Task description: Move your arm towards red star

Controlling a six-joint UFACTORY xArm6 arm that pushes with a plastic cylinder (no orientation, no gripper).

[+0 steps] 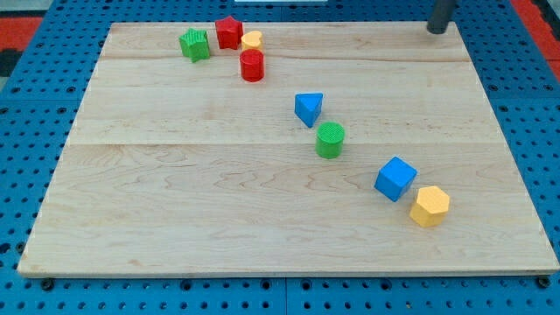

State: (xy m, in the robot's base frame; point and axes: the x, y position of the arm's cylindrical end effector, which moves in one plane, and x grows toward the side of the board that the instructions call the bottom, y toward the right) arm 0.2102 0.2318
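Note:
The red star (229,32) sits near the view's top, left of centre, on the wooden board (175,201). A green star-like block (195,44) lies just to its left and a small yellow block (252,40) touches its right side. A red cylinder (252,66) stands just below them. My tip (435,31) is at the view's top right, at the board's far edge, far to the right of the red star and touching no block.
A blue triangular block (308,108) and a green cylinder (330,140) sit mid-board. A blue cube (395,178) and a yellow hexagonal block (430,206) lie at the lower right. Blue pegboard (525,131) surrounds the board.

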